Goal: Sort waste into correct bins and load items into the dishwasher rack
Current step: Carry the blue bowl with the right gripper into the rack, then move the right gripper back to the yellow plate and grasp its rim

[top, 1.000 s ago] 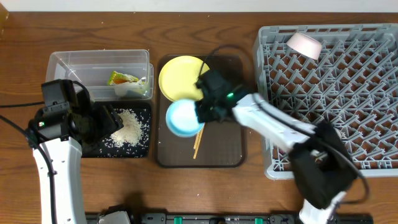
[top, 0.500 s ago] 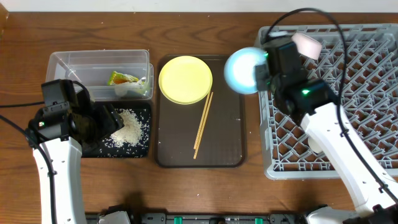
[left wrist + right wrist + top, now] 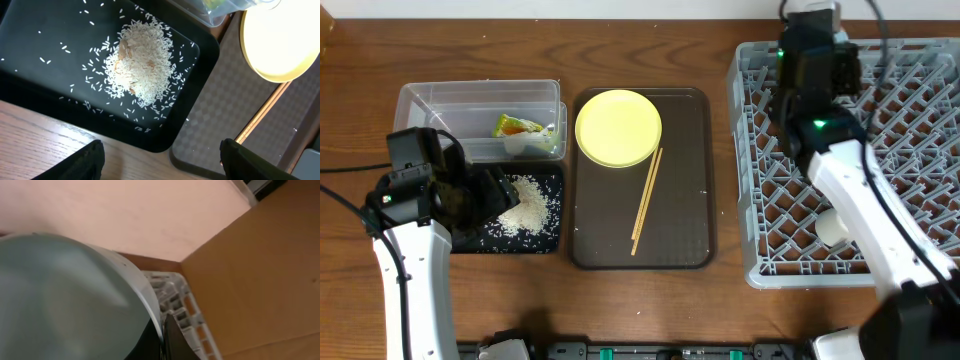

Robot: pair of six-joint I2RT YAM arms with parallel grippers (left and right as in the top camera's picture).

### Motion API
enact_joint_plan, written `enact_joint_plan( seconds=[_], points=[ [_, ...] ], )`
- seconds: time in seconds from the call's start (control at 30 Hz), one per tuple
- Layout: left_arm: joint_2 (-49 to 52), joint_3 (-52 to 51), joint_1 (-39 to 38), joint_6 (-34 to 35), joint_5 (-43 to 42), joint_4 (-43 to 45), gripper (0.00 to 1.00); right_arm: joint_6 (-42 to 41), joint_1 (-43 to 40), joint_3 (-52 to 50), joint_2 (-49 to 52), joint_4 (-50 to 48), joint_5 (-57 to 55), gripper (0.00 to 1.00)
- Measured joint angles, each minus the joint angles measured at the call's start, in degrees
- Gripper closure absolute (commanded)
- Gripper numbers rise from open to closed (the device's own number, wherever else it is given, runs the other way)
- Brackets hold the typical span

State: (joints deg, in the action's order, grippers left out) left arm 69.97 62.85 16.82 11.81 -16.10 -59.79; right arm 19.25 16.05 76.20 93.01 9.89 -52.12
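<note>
fingers (image 3: 172, 337) of right gripper (image 3: 162, 342) pinched on rim of light-blue bowl (image 3: 65, 295). bowl fills the wrist view, dishwasher rack (image 3: 920, 150) just behind it. overhead: that arm is over the rack's far left corner, bowl hidden under it. small white cup (image 3: 832, 228) in rack, near front. left gripper (image 3: 162, 160) spread wide, empty, above black tray (image 3: 30, 30) holding rice heap (image 3: 142, 60). yellow plate (image 3: 618, 127) and chopsticks (image 3: 647, 200) side by side on brown tray (image 3: 690, 230). wrapper (image 3: 518, 126) in clear tub (image 3: 420, 100).

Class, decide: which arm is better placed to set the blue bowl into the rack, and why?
Right. The right end effector is shut on the bowl above the rack. The left end effector hangs open over the rice, across the table.
</note>
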Motion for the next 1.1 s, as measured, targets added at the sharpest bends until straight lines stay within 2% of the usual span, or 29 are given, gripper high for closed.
enact_joint_plan(
  seconds=[0.17, 0.4, 0.73, 0.9, 1.1],
  points=[
    [0.0, 0.0, 0.0, 0.0, 0.0, 0.0, 0.23, 5.3, 0.0, 0.0, 6.8, -2.0, -4.4, 0.99],
    [0.0, 0.0, 0.0, 0.0, 0.0, 0.0, 0.24, 7.4, 0.2, 0.0, 15.0, -2.5, -9.0, 0.99],
    [0.0, 0.0, 0.0, 0.0, 0.0, 0.0, 0.23, 7.3, 3.3, 0.0, 16.7, -3.0, -12.3, 0.98],
    [0.0, 0.0, 0.0, 0.0, 0.0, 0.0, 0.23, 7.0, 4.8, 0.0, 17.0, -1.2, -12.4, 0.77],
    [0.0, 0.0, 0.0, 0.0, 0.0, 0.0, 0.23, 6.2, 7.3, 0.1, 17.1, 5.2, -13.1, 0.72]
  ],
)
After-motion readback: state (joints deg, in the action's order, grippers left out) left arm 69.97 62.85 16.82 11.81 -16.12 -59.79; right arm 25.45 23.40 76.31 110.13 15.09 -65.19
